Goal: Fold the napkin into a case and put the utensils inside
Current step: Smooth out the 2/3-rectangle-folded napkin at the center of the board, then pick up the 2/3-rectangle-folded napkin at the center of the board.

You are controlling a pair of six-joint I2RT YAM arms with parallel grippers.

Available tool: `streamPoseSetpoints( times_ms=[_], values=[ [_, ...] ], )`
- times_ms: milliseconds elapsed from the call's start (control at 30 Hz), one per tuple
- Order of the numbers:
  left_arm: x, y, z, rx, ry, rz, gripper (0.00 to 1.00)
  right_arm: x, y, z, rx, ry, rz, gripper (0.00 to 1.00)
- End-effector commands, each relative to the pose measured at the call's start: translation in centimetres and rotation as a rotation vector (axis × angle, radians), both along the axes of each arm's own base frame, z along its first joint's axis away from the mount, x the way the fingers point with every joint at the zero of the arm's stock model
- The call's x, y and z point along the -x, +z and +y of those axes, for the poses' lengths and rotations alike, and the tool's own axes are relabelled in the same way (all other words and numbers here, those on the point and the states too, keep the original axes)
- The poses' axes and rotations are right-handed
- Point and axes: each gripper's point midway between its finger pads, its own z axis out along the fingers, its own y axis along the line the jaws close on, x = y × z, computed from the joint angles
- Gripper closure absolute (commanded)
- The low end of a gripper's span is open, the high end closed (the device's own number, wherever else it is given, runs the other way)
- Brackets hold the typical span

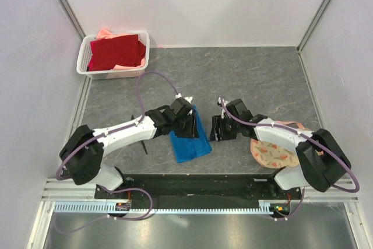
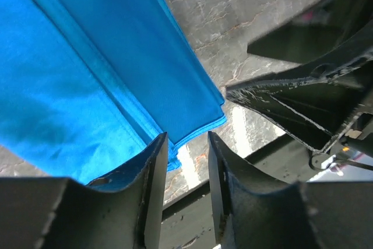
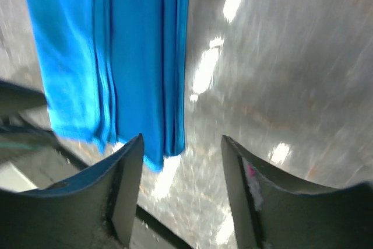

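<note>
The blue napkin [image 1: 189,144] lies folded into a long narrow layered strip near the table's front middle; its layered edges show in the left wrist view [image 2: 87,74] and the right wrist view [image 3: 116,56]. My left gripper [image 1: 192,127] hovers over the strip, open [image 2: 187,144], with nothing between its fingers. My right gripper [image 1: 215,129] stands just right of the strip, also open [image 3: 182,144] and empty, over bare table beside the cloth's near corner. A thin black utensil [image 1: 145,146] pokes out from under my left arm.
A white basket [image 1: 87,48] holding a dark red cloth [image 1: 116,52] sits at the back left. A round peach floral mat [image 1: 274,153] lies under my right arm. White walls enclose the grey table [image 1: 256,80]. The black base rail [image 1: 198,185] runs along the front edge.
</note>
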Motion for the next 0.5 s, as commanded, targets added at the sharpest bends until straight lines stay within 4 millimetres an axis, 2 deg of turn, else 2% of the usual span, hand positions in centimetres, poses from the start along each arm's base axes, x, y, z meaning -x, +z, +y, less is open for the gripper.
streamPoseSetpoints(
  times_ms=[0, 100, 167, 267, 400, 467],
  values=[
    [0.0, 1.4, 0.4, 0.006, 0.078, -0.105, 0.58, 1.3, 1.1, 1.1, -0.129, 0.034, -0.025, 0.39],
    [1.1, 2.1, 0.0, 0.011, 0.07, -0.162, 0.54, 1.9, 0.3, 1.5, -0.16, 0.046, -0.005, 0.44],
    [2.2, 2.1, -0.6, 0.031, 0.05, -0.19, 0.41, 2.3, -0.5, 1.7, -0.157, 0.061, 0.019, 0.48],
    [3.2, 1.5, -0.9, 0.025, 0.032, -0.187, 0.34, 2.9, -1.1, 2.1, -0.168, 0.074, 0.049, 0.52],
    [3.8, 0.6, -1.4, -0.012, 0.021, -0.189, 0.32, 2.9, -0.7, 2.7, -0.212, 0.076, 0.043, 0.56],
    [3.8, 0.4, -1.7, -0.038, 0.017, -0.213, 0.32, 3.3, -0.5, 3.0, -0.234, 0.076, 0.068, 0.62]
  ],
)
